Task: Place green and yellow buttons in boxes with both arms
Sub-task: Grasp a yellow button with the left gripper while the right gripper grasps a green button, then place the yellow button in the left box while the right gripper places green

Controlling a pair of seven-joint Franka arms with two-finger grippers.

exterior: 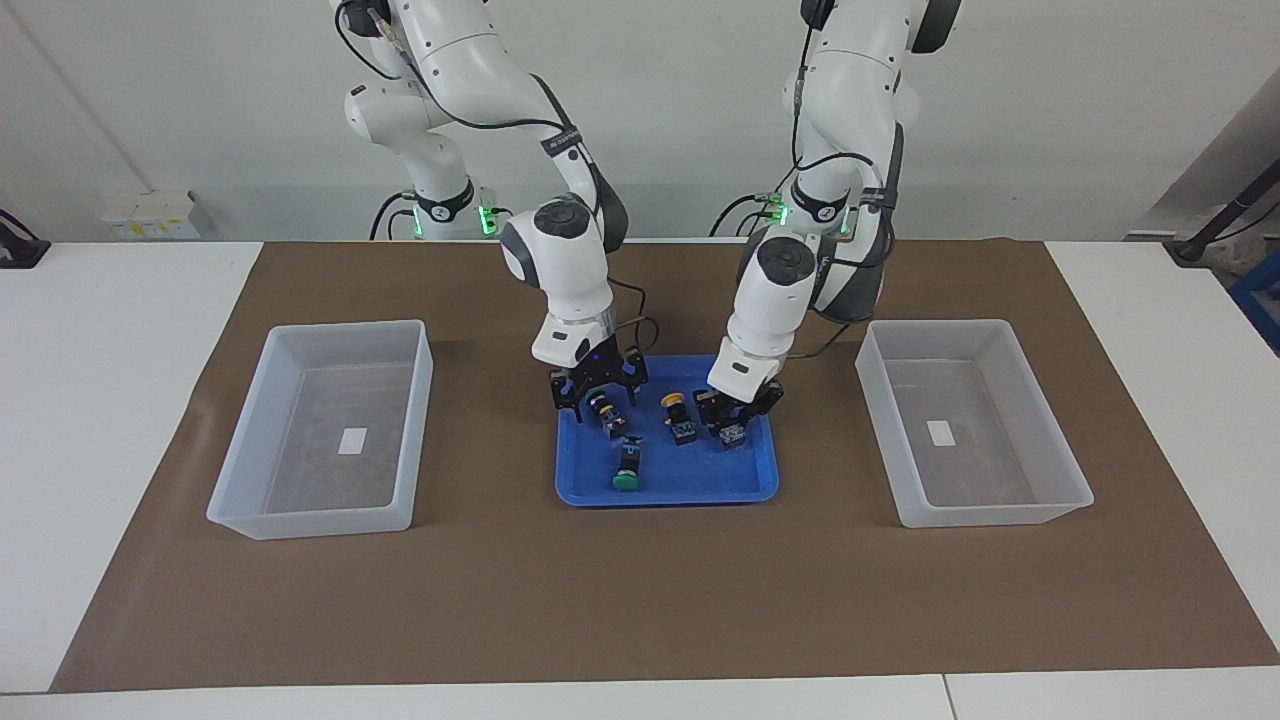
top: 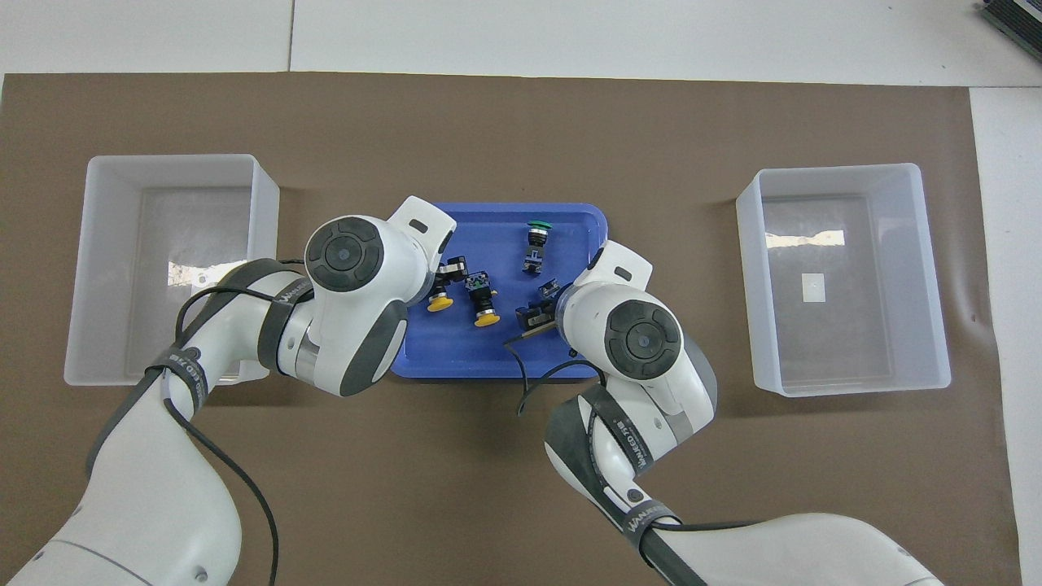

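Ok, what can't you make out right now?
1. Whether the left gripper, down on a yellow button in the blue tray, really grips it: its wrist covers the contact overhead, and its own fingers block it in the facing view.
2. The green button inside the open right gripper: overhead, that wrist hides it.

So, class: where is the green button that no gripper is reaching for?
The free green button lies on its side in the blue tray, farther from the robots than the other buttons, near the tray's edge.
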